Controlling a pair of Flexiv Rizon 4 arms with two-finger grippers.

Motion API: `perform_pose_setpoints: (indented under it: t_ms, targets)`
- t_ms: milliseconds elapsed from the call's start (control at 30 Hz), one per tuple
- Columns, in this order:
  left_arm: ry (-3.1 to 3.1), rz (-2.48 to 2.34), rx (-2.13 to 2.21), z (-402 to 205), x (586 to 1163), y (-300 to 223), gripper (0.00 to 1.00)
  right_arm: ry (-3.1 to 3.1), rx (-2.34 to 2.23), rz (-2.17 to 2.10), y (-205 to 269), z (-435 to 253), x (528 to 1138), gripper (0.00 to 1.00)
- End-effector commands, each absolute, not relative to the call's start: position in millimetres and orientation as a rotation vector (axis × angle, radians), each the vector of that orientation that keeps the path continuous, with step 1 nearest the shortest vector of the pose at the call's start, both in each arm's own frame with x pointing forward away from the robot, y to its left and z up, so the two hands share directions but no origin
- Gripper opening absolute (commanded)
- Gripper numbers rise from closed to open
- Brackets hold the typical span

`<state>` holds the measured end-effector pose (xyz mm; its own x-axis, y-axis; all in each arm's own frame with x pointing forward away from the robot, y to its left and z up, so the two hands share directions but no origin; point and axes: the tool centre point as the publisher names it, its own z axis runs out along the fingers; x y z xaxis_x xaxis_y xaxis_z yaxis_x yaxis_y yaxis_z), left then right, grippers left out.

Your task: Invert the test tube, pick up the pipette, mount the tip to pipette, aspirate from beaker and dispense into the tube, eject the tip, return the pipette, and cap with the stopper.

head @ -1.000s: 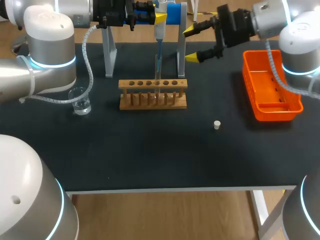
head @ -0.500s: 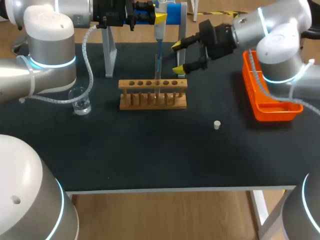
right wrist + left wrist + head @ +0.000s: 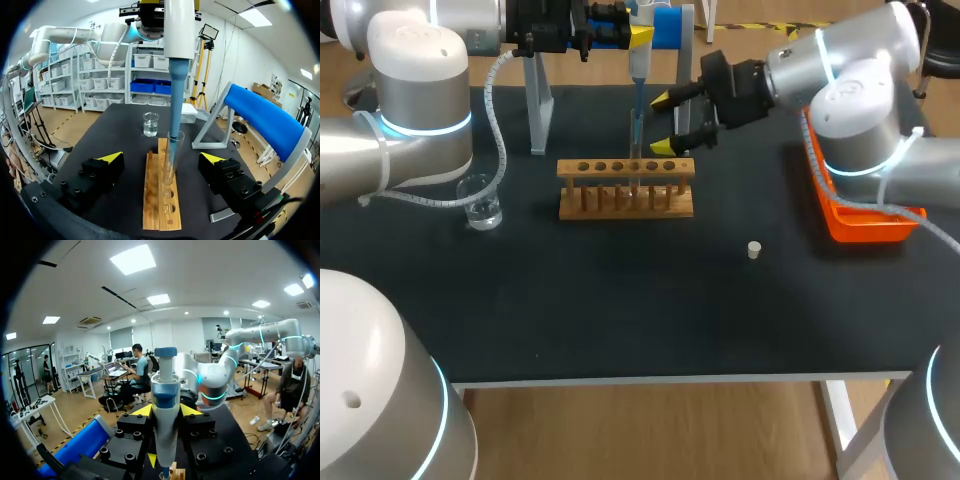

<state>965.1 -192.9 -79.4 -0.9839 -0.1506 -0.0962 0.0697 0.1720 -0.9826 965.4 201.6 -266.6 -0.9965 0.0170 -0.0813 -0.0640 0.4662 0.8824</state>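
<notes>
1. Right pincer point(image 3: 665, 124), wide open, has swung from the orange plastic bin point(image 3: 865, 225) toward the clear glass test tube point(image 3: 636, 140) in the wooden rack point(image 3: 625, 200), likely to steady it.
2. Left pincer point(image 3: 166, 411) grips the blue-and-white pipette point(image 3: 639, 70), tip in that tube.
3. Small white stopper point(image 3: 754, 250) lies on the tabletop point(image 3: 620, 300); capping is not yet done.

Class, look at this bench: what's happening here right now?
The left arm holds the pipette in its shut jaws, upright above the wooden rack, its blue tip down inside the test tube standing there. The right arm has its jaws open, facing that tube without touching it. The beaker sits beside the rack; the stopper lies loose on the table.
</notes>
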Motion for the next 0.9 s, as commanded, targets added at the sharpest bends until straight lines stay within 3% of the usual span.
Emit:
perform_pose_setpoints:
  t_ms: [33,900]
  targets:
    - [2.268,-1.916,-0.080,-78.9,964.9,-192.8,0.00,2.654,-0.046,1.534,215.7,-277.9,972.2,1.00]
    - [2.268,-1.916,-0.080,-78.9,964.9,-192.8,0.00,2.728,-0.038,1.421,248.3,-311.4,980.0,1.00]
